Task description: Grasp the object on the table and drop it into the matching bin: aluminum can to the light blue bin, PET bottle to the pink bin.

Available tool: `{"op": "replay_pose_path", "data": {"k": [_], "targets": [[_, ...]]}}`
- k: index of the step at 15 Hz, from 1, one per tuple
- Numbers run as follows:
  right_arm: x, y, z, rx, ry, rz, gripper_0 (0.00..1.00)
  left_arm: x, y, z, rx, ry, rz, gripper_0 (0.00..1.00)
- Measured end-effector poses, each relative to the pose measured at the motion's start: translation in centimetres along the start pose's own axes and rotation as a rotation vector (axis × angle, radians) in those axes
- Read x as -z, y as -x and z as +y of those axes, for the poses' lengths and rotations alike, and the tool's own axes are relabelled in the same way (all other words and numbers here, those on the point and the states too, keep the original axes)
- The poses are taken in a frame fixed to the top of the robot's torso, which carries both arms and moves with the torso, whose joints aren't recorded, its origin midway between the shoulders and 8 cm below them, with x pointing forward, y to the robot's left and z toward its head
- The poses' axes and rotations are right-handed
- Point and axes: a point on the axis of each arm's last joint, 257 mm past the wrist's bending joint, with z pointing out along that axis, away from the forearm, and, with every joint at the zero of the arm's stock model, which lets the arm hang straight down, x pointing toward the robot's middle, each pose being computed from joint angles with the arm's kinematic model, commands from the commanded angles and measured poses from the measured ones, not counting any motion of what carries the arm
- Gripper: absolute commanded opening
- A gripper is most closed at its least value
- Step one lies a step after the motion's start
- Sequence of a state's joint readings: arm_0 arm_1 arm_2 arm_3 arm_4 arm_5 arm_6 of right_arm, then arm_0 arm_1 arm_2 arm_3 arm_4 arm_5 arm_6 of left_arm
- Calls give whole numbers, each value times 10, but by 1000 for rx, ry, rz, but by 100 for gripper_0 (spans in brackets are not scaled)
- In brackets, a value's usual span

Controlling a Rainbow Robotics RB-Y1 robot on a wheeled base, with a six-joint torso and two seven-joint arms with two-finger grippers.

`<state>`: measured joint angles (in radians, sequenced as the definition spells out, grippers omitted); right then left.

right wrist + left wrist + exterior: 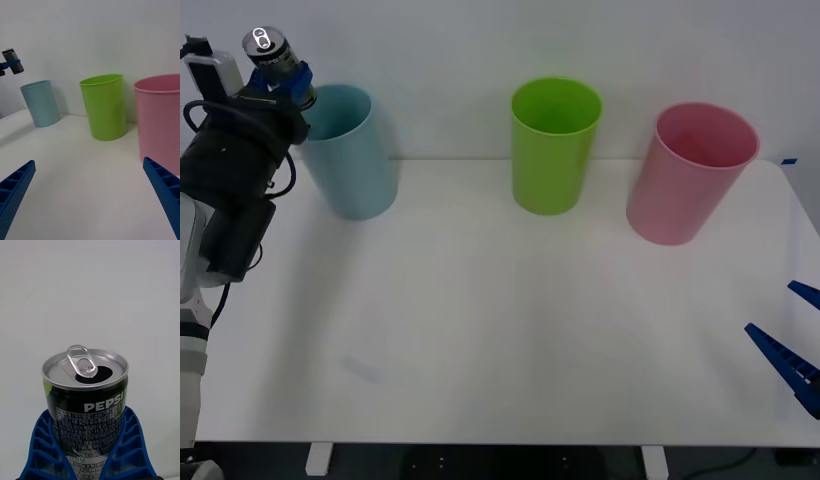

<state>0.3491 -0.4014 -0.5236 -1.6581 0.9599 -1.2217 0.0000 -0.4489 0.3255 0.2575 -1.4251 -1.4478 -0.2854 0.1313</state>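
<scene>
My left gripper [283, 82] is raised at the far left, shut on the aluminum can [268, 48], a short dark can with a silver top and an opened pull tab. In the left wrist view the can [87, 405] sits upright between the blue ribbed fingers [127, 450]. The can hangs above and just left of the light blue bin [350, 150], beside its rim. From the right wrist view the held can [12, 62] shows high above the light blue bin [40, 103]. The pink bin [690, 172] stands at the back right of the table [500, 340]. My right gripper [790, 345] rests open at the table's right edge.
A lime green bin [554, 145] stands between the light blue and pink bins along the back of the table. A white wall runs behind all three. The broad front and middle of the tabletop lie bare.
</scene>
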Motion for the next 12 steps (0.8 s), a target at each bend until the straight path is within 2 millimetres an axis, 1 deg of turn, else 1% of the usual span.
{"op": "replay_pose_path", "data": {"k": [6, 9, 12], "targets": [[0, 0, 0, 0, 0, 0, 100, -45, -20, -5, -42, -1, 77, 0], [0, 0, 0, 0, 0, 0, 100, -64, -27, -4, -62, 5, 112, 0], [0, 0, 0, 0, 0, 0, 100, -72, -30, 0, -77, 15, 131, 1]]}}
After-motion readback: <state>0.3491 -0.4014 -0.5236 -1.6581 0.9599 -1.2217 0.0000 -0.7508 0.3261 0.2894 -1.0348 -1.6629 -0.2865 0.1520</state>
